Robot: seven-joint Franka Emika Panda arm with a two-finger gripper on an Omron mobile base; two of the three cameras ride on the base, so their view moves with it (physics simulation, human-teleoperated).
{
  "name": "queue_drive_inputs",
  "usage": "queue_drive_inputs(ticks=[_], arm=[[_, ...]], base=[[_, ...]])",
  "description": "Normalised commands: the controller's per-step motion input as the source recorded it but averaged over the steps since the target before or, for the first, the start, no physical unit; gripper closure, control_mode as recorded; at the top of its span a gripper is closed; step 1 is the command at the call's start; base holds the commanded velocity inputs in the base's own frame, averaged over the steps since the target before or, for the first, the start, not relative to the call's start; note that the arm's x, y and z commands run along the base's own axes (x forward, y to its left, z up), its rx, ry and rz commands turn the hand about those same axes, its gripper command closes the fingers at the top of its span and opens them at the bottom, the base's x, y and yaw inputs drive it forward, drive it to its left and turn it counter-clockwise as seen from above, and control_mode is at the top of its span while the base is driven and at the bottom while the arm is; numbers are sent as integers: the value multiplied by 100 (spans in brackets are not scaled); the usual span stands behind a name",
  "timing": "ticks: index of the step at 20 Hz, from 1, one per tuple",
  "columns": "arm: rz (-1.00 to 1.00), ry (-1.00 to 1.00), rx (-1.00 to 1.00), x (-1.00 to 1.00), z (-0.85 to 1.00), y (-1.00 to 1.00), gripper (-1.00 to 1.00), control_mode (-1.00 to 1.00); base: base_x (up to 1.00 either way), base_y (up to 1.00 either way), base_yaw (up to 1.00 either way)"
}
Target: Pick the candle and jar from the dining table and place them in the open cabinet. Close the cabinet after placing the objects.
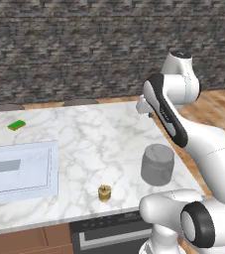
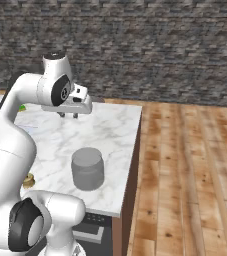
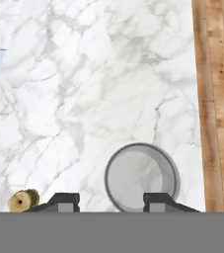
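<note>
Nothing is placed yet; the candle (image 1: 104,192) sits low and centre-left on the dining table (image 1: 99,139), the jar (image 1: 157,164) just right of it, both untouched; the gripper (image 2: 68,114) hovers in the upper left of the right base view, fingers apart and empty. Pickups, stowing and door-closing remain. A green sponge (image 1: 16,125) and sink (image 1: 20,171) lie at left, obstructing nothing.

gripper (image 1: 144,110) hung above dining table (image 1: 99,134), far right edge | jar (image 1: 157,164) nearer the base than gripper, apart | candle (image 1: 104,193) left of jar | sponge (image 1: 16,125) far left of gripper
</note>
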Motion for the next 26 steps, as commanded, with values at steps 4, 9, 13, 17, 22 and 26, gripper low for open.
queue_drive_inputs(ticks=[4,9,13,17,22,26], arm=[[3,1,-3,-22,-7,13,-100,-100],[3,3,-2,-23,-51,-5,-100,-100],[6,10,0,-10,-66,-28,-100,-100],[17,4,-1,-18,-60,-42,-100,-100],[27,-8,0,-62,-15,-55,-100,-100],[28,-5,0,-45,-12,-42,-100,-100]], base=[[0,0,0],[0,0,0],[0,0,0],[0,0,0],[0,0,0],[0,0,0]])
